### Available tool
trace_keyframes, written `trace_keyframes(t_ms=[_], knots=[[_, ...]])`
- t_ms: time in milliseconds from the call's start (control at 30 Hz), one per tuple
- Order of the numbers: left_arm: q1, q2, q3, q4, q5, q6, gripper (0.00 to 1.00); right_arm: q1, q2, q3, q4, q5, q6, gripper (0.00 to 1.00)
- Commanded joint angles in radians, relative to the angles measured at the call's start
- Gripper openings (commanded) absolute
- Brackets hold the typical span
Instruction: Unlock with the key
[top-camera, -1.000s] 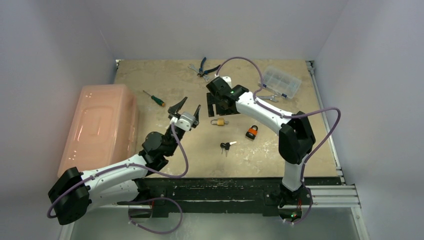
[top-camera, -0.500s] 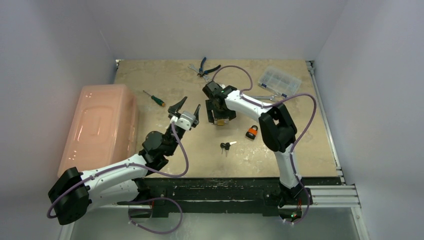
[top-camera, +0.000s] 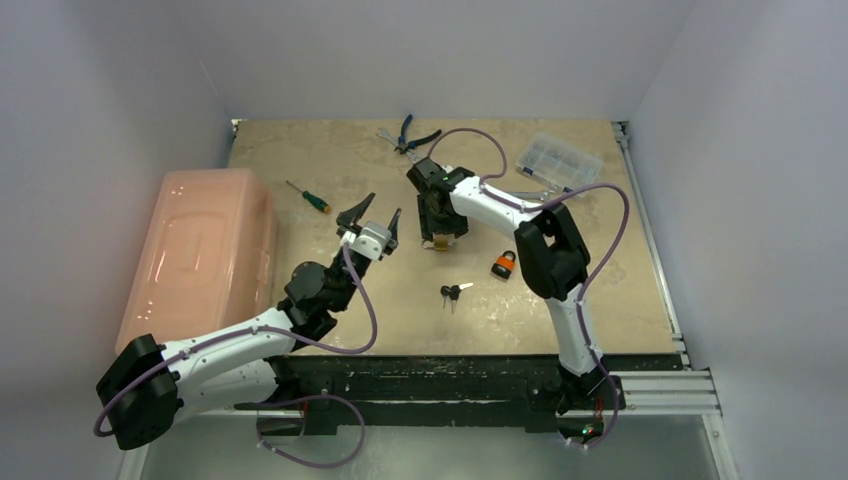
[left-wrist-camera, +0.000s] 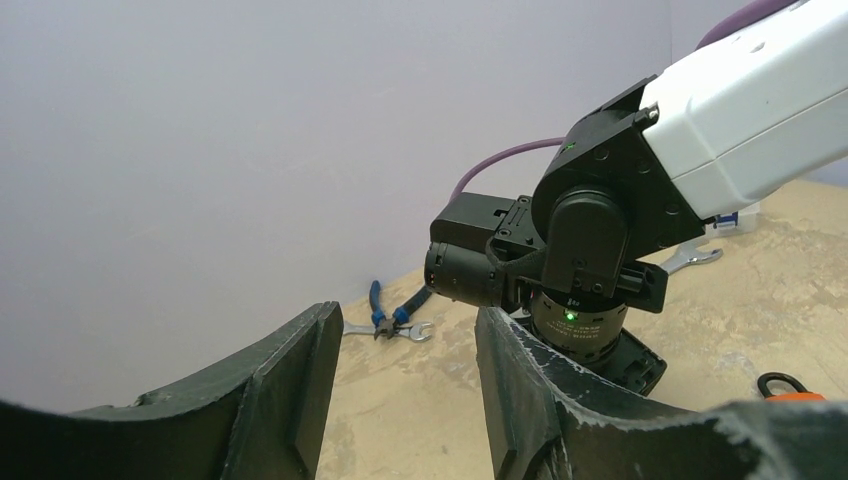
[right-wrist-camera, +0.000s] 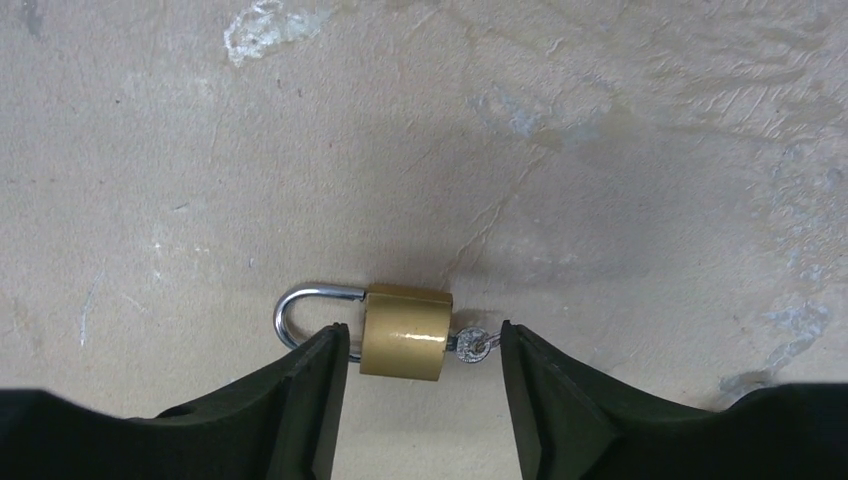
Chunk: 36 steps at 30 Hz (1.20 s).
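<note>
Both jaw pairs apart, neither gripping. Right gripper (right-wrist-camera: 418, 350) aimed straight down, straddling brass padlock (right-wrist-camera: 404, 332) lying flat between jaws, key (right-wrist-camera: 472, 343) in its base. Left gripper (top-camera: 372, 212) raised, tilted upward, well apart from padlock.

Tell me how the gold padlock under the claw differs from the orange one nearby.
The brass padlock has a gold body and a silver shackle; the orange padlock has an orange body and a dark one. The brass padlock lies between the right gripper's open fingers; the orange padlock lies apart, untouched. A key sits in the brass padlock; none shows in the orange padlock. Both lie flat on the table.
</note>
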Motion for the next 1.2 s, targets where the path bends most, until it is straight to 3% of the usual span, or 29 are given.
trace_keyframes(t_ms=[0, 300, 567, 633, 733, 800, 1167], knots=[[0.008, -0.006, 0.040, 0.021, -0.001, -0.013, 0.55, -0.005, 0.016, 0.046, 0.002, 0.012, 0.012, 0.62], [0.007, -0.003, 0.040, 0.019, 0.001, -0.015, 0.55, -0.006, 0.037, 0.047, 0.010, 0.008, 0.007, 0.49], [0.008, -0.003, 0.040, 0.018, 0.001, -0.014, 0.55, -0.007, 0.037, 0.030, 0.020, 0.005, 0.007, 0.47], [0.008, -0.003, 0.041, 0.017, 0.001, -0.013, 0.55, -0.007, 0.042, 0.025, 0.023, 0.002, 0.005, 0.37], [0.008, -0.003, 0.041, 0.016, -0.001, -0.010, 0.55, -0.006, 0.042, 0.018, 0.028, -0.002, 0.006, 0.10], [0.008, -0.003, 0.040, 0.015, -0.001, -0.008, 0.55, -0.006, 0.031, 0.011, 0.032, 0.000, 0.008, 0.00], [0.008, -0.014, 0.029, 0.018, 0.042, 0.004, 0.55, -0.005, -0.169, -0.105, 0.121, 0.010, -0.021, 0.00]])
